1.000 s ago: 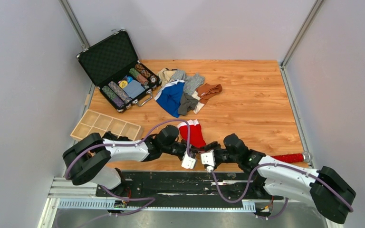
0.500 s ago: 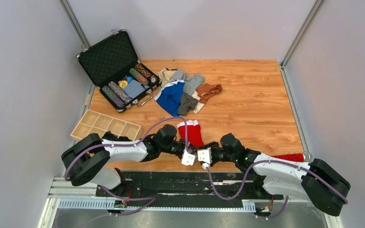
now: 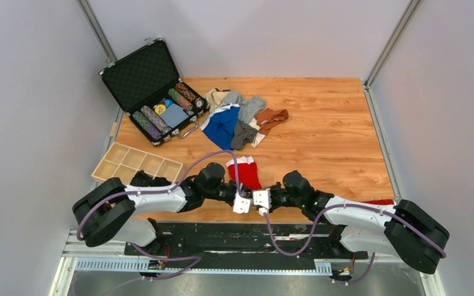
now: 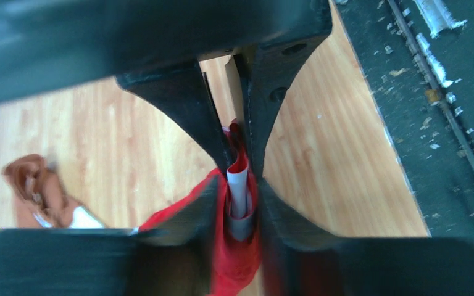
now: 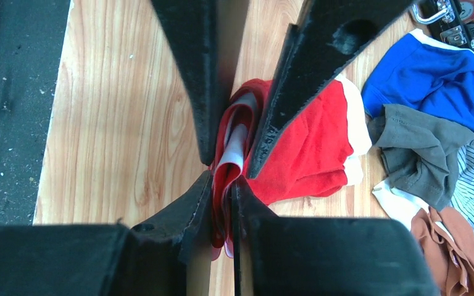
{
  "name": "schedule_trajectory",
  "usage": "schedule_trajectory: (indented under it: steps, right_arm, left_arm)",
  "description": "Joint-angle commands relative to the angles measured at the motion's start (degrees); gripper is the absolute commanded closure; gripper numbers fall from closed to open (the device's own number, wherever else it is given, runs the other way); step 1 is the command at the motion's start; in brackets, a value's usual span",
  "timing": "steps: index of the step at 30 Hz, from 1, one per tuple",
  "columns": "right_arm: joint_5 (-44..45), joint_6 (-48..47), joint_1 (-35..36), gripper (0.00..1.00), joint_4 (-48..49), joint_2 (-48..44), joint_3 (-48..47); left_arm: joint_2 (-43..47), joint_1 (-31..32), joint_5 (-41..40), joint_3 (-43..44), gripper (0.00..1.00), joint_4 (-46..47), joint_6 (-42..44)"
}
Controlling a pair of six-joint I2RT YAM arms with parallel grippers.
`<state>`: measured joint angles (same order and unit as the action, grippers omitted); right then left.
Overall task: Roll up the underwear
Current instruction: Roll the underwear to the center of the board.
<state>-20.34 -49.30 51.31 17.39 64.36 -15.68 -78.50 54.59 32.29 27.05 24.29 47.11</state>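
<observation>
R end effector (image 5: 228,166) closed onto red underwear (image 5: 311,148); L end effector (image 4: 241,168) is letting go of it.

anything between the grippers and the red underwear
Nothing visible does. The right gripper has its jaws pinched on a folded edge of the red underwear; the left gripper's jaws are parted around it.
</observation>
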Motion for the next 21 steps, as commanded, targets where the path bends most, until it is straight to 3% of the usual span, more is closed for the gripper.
schedule_trajectory:
  steps: [1,4,13,16,21]
  right_arm:
    - [-0.8,2.9,0.0,0.96,-7.1,0.7,-6.5]
    - [-2.2,2.7,-0.6,1.00,-19.4,1.6,-13.1]
    - [-16.6,-7.4,-6.5,1.00,-52.3,12.2,-30.9]
    - [-20.4,-11.4,-7.5,1.00,-63.1,20.2,-37.6]
    - [-23.1,-14.9,-7.5,1.00,-70.3,28.6,-44.9]
  left_arm:
    - [4.3,-0.4,-5.5,-0.8,0.53,-0.1,-1.7]
    - [12.0,-0.5,-10.3,-1.4,0.39,-6.8,0.7]
    - [46.0,-2.3,-17.3,-3.1,0.32,-42.8,5.0]
    - [52.4,-2.3,-21.3,-3.5,0.29,-48.0,5.1]
    - [56.5,-2.3,-27.4,-2.8,0.28,-52.6,3.8]
